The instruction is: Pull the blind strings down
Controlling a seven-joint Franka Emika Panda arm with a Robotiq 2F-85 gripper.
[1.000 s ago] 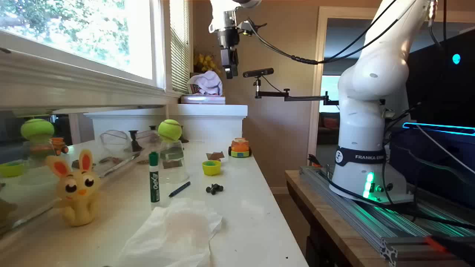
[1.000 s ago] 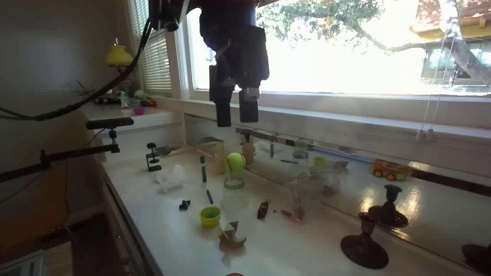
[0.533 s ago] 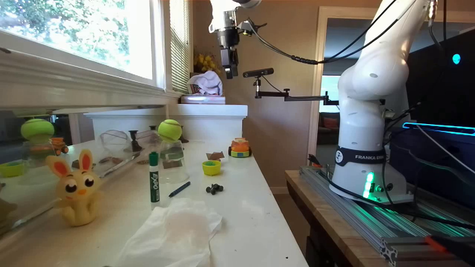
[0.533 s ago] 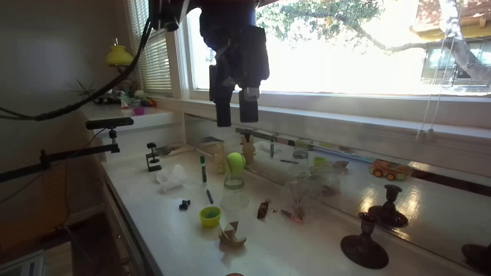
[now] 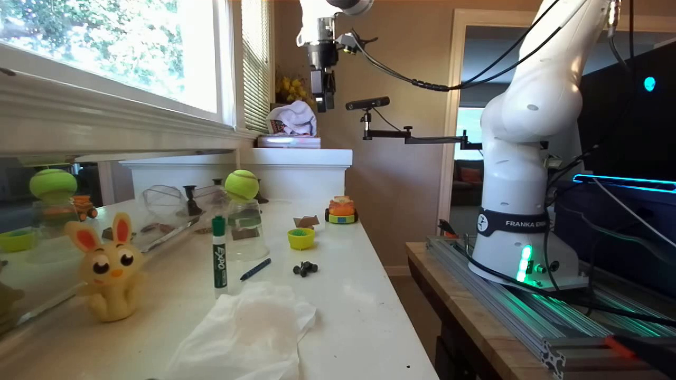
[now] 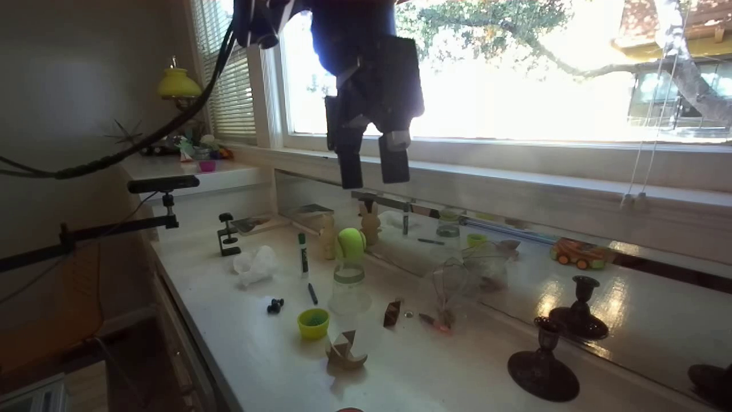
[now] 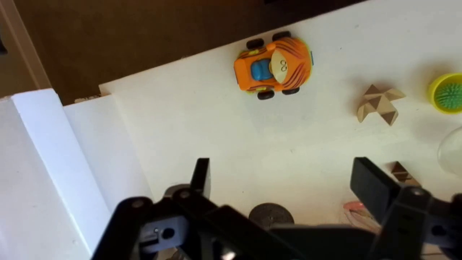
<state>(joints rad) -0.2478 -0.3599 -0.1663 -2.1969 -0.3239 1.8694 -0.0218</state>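
The blind strings show in an exterior view as two thin pale cords hanging in front of the window, with small tassels (image 6: pixel 640 199) at their lower ends by the sill. They do not show in the wrist view. My gripper (image 6: pixel 373 183) hangs in the air above the counter, well to the left of the strings in that view and apart from them. It also shows high up in an exterior view (image 5: pixel 325 108). In the wrist view my gripper (image 7: pixel 281 162) is open, with a wide gap and nothing between its fingers.
The white counter (image 6: pixel 229 320) holds a tennis ball (image 6: pixel 350 244) on a clear cup, a yellow cup (image 6: pixel 313 324), a marker (image 6: pixel 303 254), dark candlesticks (image 6: pixel 543 366) and an orange toy car (image 7: pixel 274 66). A camera on an arm (image 5: pixel 368 103) stands behind the gripper.
My gripper has moved a little, rightward in the exterior view that shows the strings and slightly left toward the window in the other exterior picture. It stays open. The strings and objects have not moved.
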